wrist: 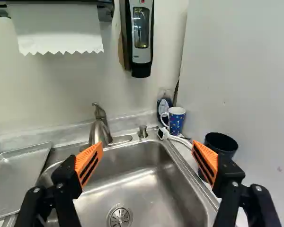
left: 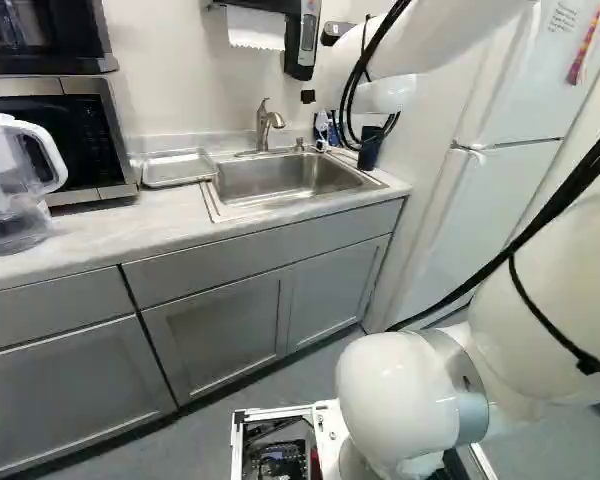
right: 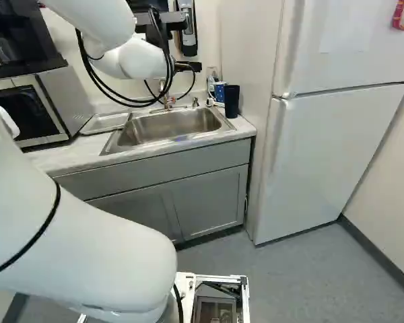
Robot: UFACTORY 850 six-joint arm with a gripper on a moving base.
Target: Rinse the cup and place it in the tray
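Two cups stand upright on the bench (left: 105, 235) beyond the sink's edge, and the task does not say which is meant; I judge it to be the blue one (wrist: 177, 122). It lies ahead of the hand (wrist: 147, 144), off the centre line towards the finger farther from the tray. Its long axis is vertical; its handle (wrist: 164, 119) points to the tap side, so fingers closing across the body would probably meet it.

Nearer, beside and partly behind that same finger, is the black cup (wrist: 221, 143). Between the blue cup and the sink (wrist: 156, 189) lies a brush (wrist: 164, 133).

The hand is open, its fingers wide apart with nothing gripped. The tap (wrist: 100, 131) is ahead, towards the other finger; the tray (wrist: 19, 177) is out beyond that finger.

Finding: the approach calls for a shift forward and away from the tray. Risk: the outer finger striking the black cup.
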